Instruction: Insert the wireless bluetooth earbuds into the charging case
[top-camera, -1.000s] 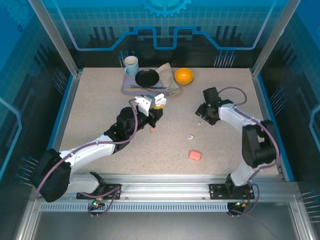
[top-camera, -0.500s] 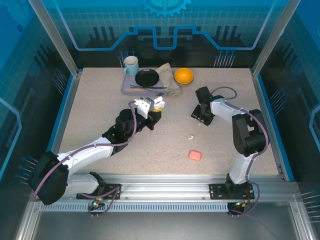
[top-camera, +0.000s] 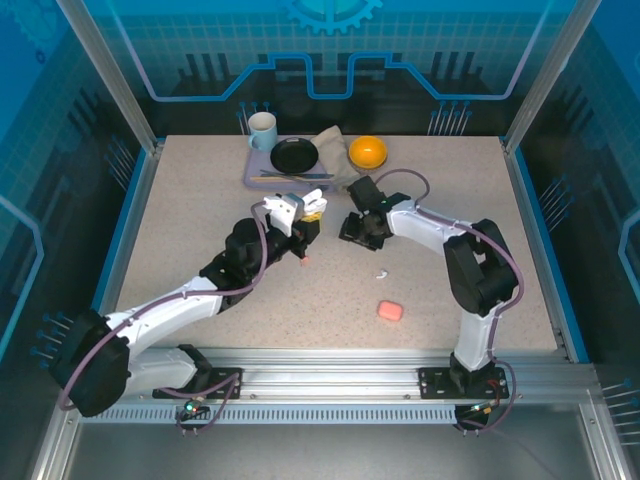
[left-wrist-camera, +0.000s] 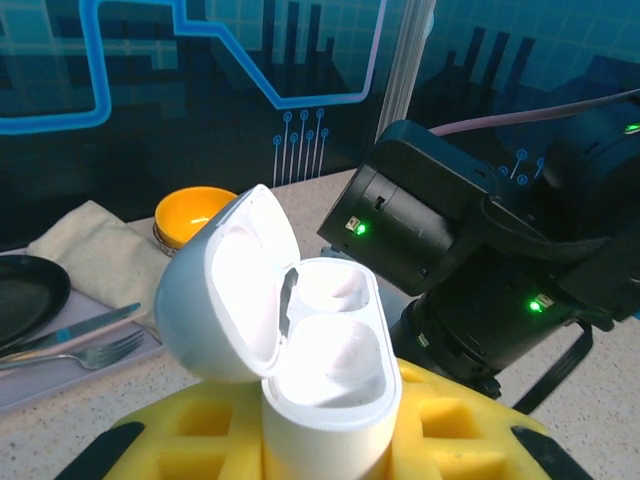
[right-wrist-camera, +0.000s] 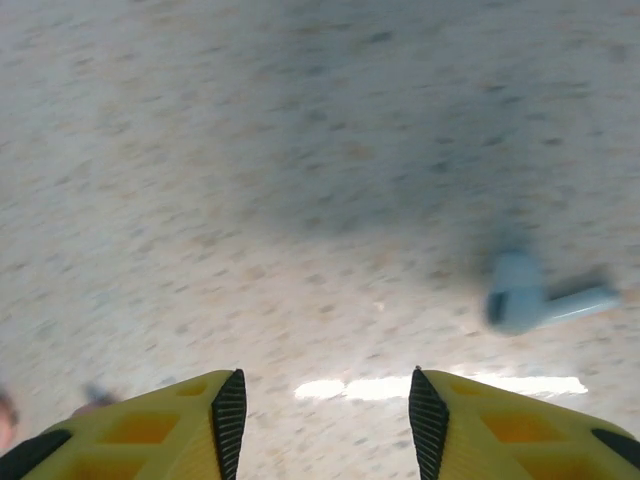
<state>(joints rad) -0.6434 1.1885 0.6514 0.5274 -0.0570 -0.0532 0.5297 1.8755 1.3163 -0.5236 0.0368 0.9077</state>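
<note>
Looking down, we see the speckled table (top-camera: 200, 200) w/ both arms reaching toward its middle. L arm (top-camera: 170, 305) comes in from the near-left corner; R arm (top-camera: 470, 260) bends in from the near-right.

At the far edge, left of ctr, sits a grey tray (top-camera: 255, 178) carrying a black plate (top-camera: 294, 155), a mug (top-camera: 262, 130) at its far-left corner, and a fork (left-wrist-camera: 90, 350). A beige cloth (top-camera: 335, 140) lies against the tray's right side, w/ an orange bowl (top-camera: 367, 152) just right of that.

L gripper (top-camera: 312, 215) is clamped on the white case (left-wrist-camera: 330, 370), held upright, lid flipped back, both wells looking empty. R gripper (right-wrist-camera: 325, 400) hangs low over the table just right of it, fingers partly apart w/ nothing btwn them.

A pink case (top-camera: 390, 311) lies toward the near edge, right of ctr.

Earbuds, all on the table: a white earbud (top-camera: 381, 273) btwn R gripper and pink case, and a pink earbud (top-camera: 305, 260) just on the near side of L gripper. R wrist view has a blurred white bud (right-wrist-camera: 520, 300) ahead-right of the fingers; we can't tell if it's the same white one.
</note>
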